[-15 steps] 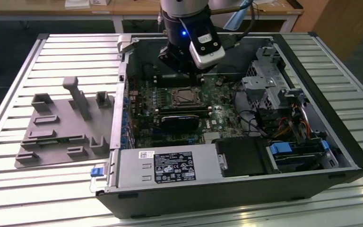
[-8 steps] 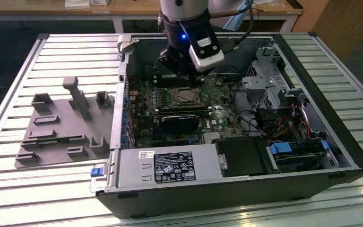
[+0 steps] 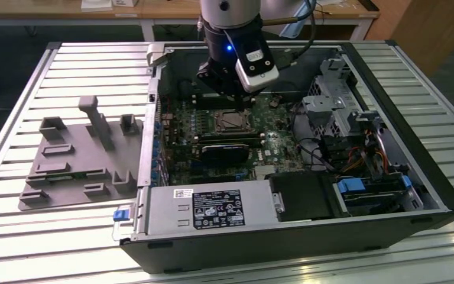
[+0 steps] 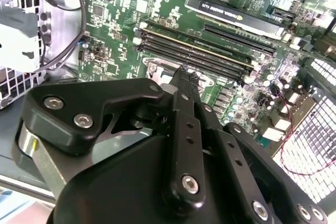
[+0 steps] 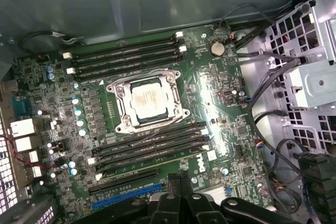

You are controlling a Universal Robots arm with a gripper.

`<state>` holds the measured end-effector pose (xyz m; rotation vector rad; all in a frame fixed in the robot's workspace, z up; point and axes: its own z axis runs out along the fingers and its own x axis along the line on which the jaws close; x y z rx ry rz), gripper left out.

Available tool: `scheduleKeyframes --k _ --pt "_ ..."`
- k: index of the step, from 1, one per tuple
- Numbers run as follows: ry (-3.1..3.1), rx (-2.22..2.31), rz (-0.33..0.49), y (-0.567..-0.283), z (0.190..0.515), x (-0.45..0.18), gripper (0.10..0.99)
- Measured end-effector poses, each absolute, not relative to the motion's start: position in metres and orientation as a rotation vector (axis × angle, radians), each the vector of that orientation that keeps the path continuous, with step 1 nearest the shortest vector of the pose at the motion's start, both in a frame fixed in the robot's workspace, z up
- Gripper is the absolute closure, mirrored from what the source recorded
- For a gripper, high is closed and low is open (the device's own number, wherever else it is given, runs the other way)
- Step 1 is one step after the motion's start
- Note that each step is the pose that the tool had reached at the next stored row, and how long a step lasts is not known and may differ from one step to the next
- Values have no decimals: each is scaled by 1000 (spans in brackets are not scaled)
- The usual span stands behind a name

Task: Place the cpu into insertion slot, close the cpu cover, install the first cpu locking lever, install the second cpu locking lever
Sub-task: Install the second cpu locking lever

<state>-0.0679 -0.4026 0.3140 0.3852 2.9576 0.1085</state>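
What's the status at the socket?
Claw above the motherboard, carrying nothing visible. Cpu seated in insertion slot, cpu cover down around it. No obstruction seen.

A green motherboard [image 5: 220, 108] dotted with small silvery parts is seen inside the black computer case [image 3: 416, 177], and the cpu [image 5: 148, 98] shows a pale silvery-grey top framed by the silvery cpu cover [image 5: 122, 90]. Black memory slots [image 5: 126, 59] and a blue card slot [image 5: 126, 195] are crossed over the board. The claw [image 4: 186, 77] is matt black with silver screw heads, the moulded tray [image 3: 69, 171] is plain grey, and the bench [image 3: 22, 106] is ribbed in silvery-white slats.
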Motion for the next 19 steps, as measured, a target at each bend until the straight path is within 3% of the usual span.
scheduleKeyframes --k 19 --pt "2959 390 171 -403 306 -68 984"
